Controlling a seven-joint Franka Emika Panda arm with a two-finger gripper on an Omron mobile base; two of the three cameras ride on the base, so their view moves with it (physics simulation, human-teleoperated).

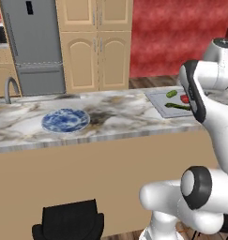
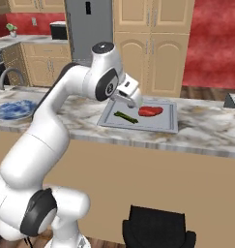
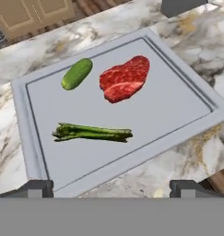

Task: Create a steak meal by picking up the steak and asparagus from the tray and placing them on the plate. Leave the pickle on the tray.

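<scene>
The grey tray (image 3: 168, 110) lies on the marble counter and holds three foods. A red steak (image 3: 125, 79) sits toward its far side, with the stubby green pickle (image 3: 77, 73) to its left. The long dark asparagus (image 3: 92, 132) lies nearer my hand. My gripper (image 3: 113, 189) hovers above the tray's near edge, open wide, with nothing between its fingers. From the right base view the hand (image 2: 133, 99) hangs over the tray (image 2: 162, 123) beside the steak (image 2: 150, 111) and asparagus (image 2: 125, 117). The blue and white plate (image 1: 65, 120) rests well to the left on the same counter.
A curved sink faucet (image 1: 10, 89) stands at the counter's far left. The counter's front edge (image 1: 101, 136) runs below the plate. A black chair (image 1: 68, 220) stands on the floor in front of the counter. A dark object (image 3: 182, 5) sits just beyond the tray.
</scene>
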